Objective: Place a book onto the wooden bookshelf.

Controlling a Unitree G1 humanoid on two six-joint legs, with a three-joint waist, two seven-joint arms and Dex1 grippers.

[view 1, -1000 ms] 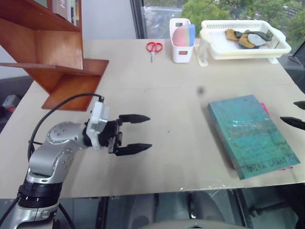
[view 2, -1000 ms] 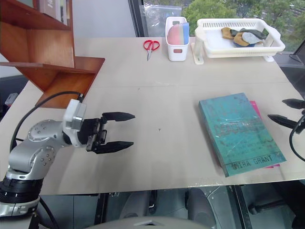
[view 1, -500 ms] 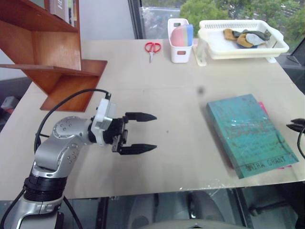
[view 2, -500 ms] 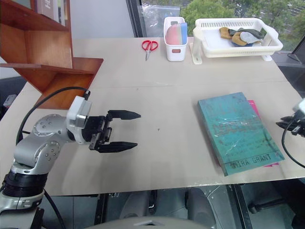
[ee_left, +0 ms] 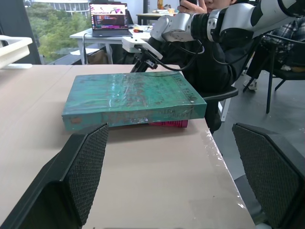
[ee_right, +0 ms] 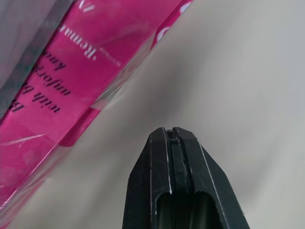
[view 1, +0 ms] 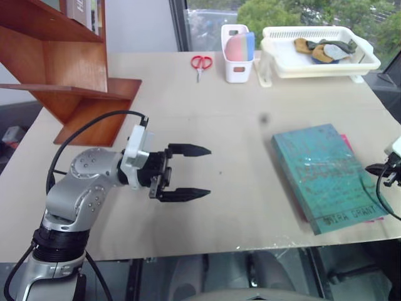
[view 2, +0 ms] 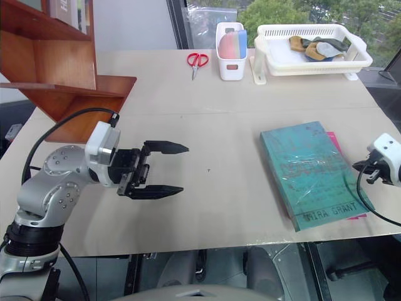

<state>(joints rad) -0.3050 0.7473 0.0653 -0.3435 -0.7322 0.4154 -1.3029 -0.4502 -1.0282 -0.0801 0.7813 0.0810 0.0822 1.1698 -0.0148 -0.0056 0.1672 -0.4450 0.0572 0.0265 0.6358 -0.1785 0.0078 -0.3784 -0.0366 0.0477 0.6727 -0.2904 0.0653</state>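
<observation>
left fingers (view 1: 188,172) wide apart, empty | right fingers (ee_right: 172,143) pressed together, empty

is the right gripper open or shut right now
Shut. In the right wrist view the right gripper has its two black fingers pressed together with nothing between them, just beside the pink book.

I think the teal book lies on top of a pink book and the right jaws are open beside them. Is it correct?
Not quite: the right gripper has its jaws shut, as the right wrist view shows. The teal book does lie on the pink book.
</observation>
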